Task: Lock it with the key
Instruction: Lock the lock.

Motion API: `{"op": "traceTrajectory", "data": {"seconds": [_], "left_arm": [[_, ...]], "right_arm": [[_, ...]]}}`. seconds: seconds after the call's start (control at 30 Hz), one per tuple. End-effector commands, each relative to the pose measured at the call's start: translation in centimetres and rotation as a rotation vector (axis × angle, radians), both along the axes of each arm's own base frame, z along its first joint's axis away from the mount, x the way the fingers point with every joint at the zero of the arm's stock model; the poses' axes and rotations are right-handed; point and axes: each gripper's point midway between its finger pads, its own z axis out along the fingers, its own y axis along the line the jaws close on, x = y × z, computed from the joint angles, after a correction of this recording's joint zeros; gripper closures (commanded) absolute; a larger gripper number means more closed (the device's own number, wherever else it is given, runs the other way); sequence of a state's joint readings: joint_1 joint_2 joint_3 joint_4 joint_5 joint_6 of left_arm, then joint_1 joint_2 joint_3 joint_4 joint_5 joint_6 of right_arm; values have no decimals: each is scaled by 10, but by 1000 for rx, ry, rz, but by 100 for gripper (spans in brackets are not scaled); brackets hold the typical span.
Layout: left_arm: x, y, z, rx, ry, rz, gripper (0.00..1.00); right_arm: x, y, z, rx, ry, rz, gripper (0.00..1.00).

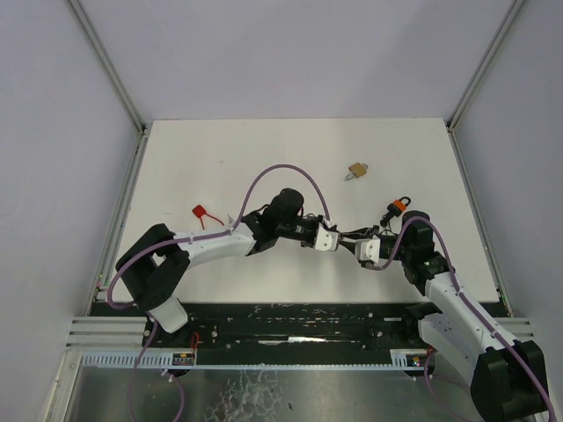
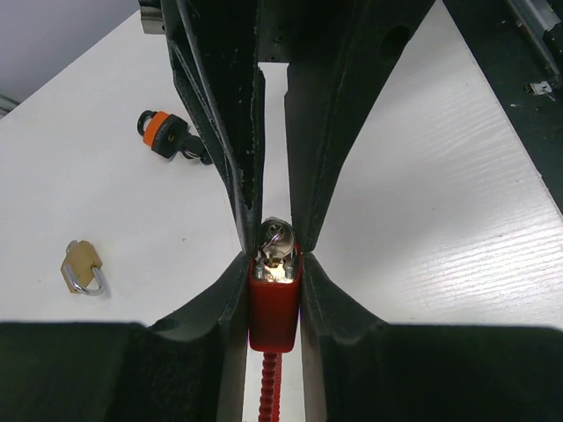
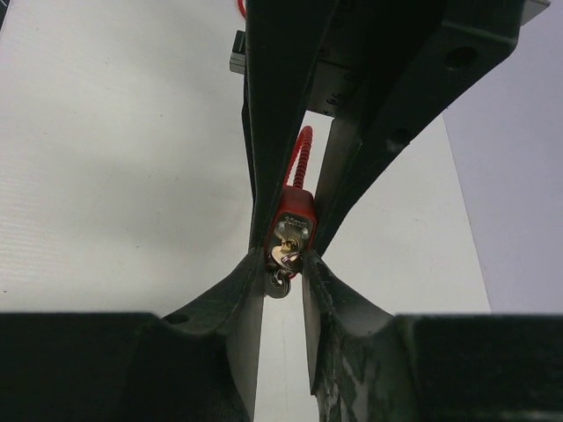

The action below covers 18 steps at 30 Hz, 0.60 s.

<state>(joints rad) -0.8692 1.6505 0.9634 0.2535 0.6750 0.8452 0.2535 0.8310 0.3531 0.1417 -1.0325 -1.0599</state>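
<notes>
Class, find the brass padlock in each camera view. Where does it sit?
Top external: brass padlock upper middle, right of centre.
Left wrist: brass padlock at lower left.
Right wrist: not in it.
Shared landmark: orange-collared lock, seen in top external and left wrist only.

Place: looked like a robotics lab test cell.
Enclosure: plain pale panels [image 1: 308,53] on aluminium posts [image 1: 107,66] walled in a white table [image 1: 220,149].
Near edge: slotted cable duct [image 1: 264,359] ran along it.
</notes>
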Motion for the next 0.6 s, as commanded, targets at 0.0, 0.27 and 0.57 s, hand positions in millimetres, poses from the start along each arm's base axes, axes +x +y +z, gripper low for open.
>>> {"op": "traceTrajectory", "data": {"seconds": [0.0, 0.27, 0.57], "left_arm": [[4, -10, 20, -46, -41, -21, 100], [6, -10, 21, -45, -41, -5, 100], [11, -10, 22, -44, -45, 27, 100]], "right_arm": [[1, 3, 10, -6, -48, 14, 73], [4, 1, 12, 2, -27, -9, 80], [4, 1, 15, 8, -20, -19, 79]]}}
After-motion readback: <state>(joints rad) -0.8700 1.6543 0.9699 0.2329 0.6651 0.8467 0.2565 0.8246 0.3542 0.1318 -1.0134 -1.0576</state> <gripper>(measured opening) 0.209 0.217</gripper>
